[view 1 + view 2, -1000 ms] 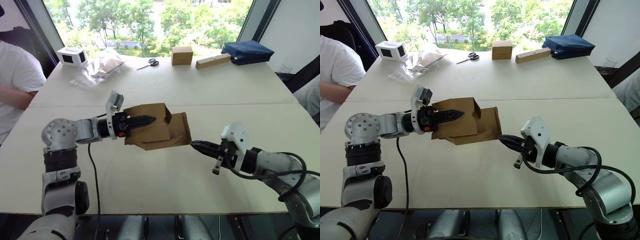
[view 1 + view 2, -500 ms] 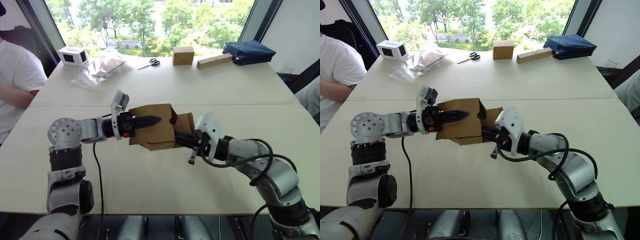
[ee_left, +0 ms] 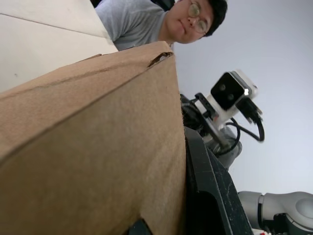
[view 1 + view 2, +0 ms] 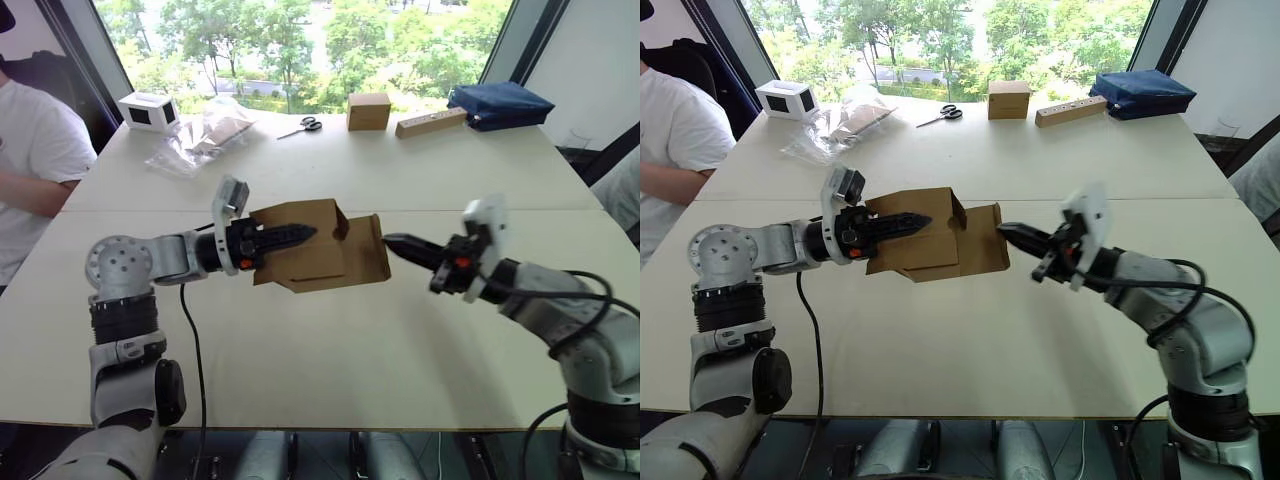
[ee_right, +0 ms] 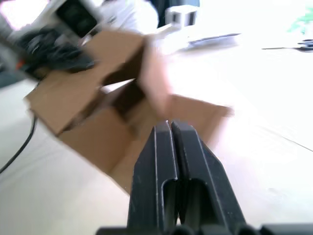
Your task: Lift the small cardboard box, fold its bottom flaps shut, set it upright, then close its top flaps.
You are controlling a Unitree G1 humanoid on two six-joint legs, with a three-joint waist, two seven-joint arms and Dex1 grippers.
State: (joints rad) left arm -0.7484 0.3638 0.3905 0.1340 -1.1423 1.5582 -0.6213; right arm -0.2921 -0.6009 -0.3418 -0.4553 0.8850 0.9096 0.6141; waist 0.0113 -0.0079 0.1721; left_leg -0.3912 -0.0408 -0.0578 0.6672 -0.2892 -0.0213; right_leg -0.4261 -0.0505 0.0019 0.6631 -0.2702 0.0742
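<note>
Sunlit windows back a white table (image 4: 330, 340) where the left gripper (image 4: 300, 236) clamps the small cardboard box (image 4: 310, 262) above the tabletop's middle, flaps (image 4: 368, 260) splayed, while the right gripper (image 4: 392, 243), fingers pressed together, points at its open end.

Matt brown corrugated cardboard box (image 4: 318, 262); smooth matt table (image 4: 330, 350).

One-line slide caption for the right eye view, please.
Left gripper holds the small cardboard box above the table, flaps open, while the shut right gripper points at them.
</note>
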